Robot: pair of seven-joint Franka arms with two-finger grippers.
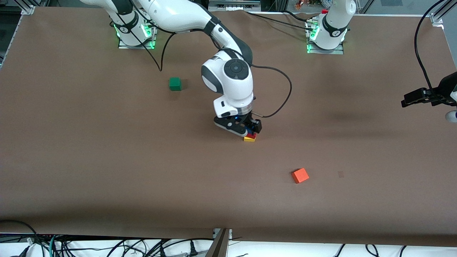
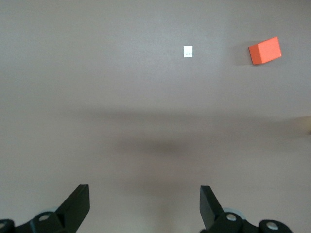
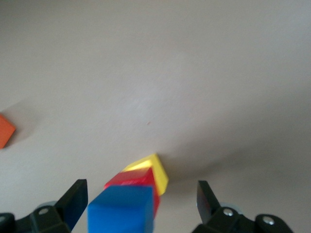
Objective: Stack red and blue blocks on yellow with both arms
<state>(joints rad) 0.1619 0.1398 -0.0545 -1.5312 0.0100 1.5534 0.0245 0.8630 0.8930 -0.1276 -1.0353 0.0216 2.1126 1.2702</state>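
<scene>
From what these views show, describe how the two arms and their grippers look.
Both arms are glossy white with black joint sections. The right arm has a round black cap at its wrist, a thin black cable looping beside it and green lights at its base. The left arm has green base lights too. The right gripper and left gripper have black fingers.

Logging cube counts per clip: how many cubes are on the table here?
5. The yellow cube, red cube and blue cube stand stacked under the right gripper; the green cube lies toward the right arm's end; the orange cube lies nearest the front camera.
</scene>
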